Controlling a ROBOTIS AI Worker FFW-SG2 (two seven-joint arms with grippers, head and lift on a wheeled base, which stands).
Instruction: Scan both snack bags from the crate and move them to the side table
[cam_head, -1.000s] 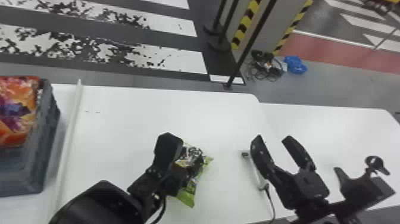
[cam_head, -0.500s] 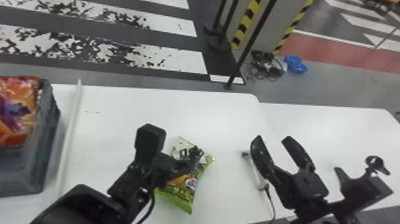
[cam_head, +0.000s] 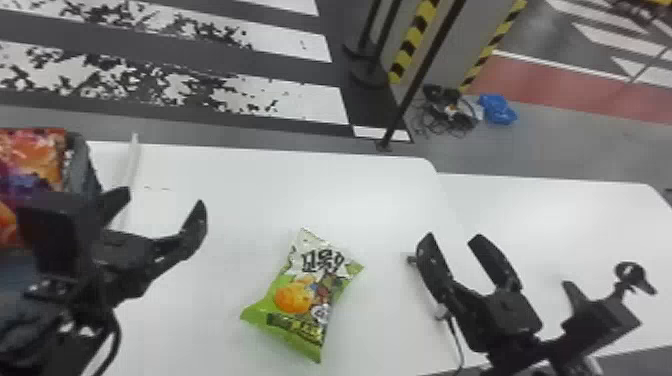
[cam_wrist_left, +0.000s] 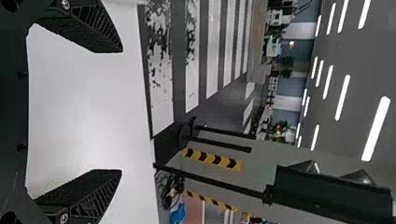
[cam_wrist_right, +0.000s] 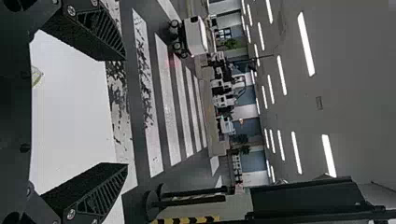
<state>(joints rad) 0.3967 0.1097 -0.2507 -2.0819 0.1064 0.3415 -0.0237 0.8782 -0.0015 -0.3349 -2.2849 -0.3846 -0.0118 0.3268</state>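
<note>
Plainly, the green snack bag (cam_head: 305, 295) lay loose on the white table (cam_head: 240, 190), low in the middle of the head view, aslant with a printed face up and touched by neither claw. It had probably been put there to be within reach of both arms, with room around it for scanning. At the left edge, the orange snack bag (cam_head: 32, 160) sat in the grey crate (cam_head: 86, 160), likely waiting its turn. To the right of the green bag was a slim corded thing (cam_head: 441, 311), partly hidden; I took it for the scanner, laid near the right arm for use. Farther right, a second white table (cam_head: 575, 215) adjoined the first, presumably the side table. As for the claws, the left claw (cam_head: 162, 212) hung near the crate, its two fingers spread wide and nothing between them. The right claw (cam_head: 452, 237) stood lower right of centre, over the corded thing, also well open and empty; whether it touched that thing, I could not tell. Scanning seemed the next need, a job for the right claw.
</note>
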